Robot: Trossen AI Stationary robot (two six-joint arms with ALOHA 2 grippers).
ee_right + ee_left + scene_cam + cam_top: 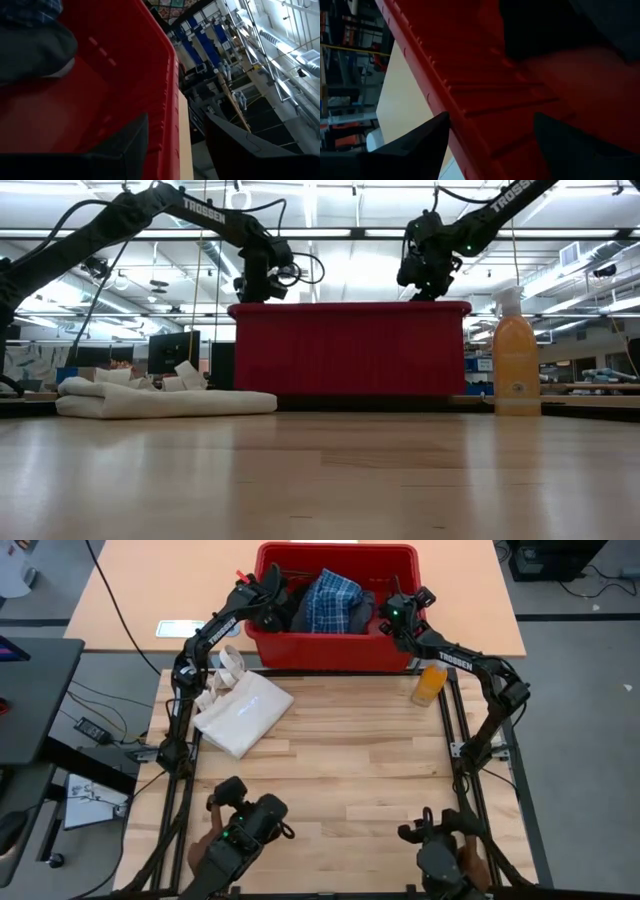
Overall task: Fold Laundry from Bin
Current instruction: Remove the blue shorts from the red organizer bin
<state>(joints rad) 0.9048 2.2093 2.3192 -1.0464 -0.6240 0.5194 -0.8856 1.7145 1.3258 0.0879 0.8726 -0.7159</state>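
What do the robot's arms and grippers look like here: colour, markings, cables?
Both arms are black and slender, with white TROSSEN lettering along a link. The left gripper and right gripper have flat dark wedge-shaped fingers. A green light glows on the right wrist, and thin black cables loop off both wrists.

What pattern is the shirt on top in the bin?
Blue-and-white plaid shirt; shows best in the high view.
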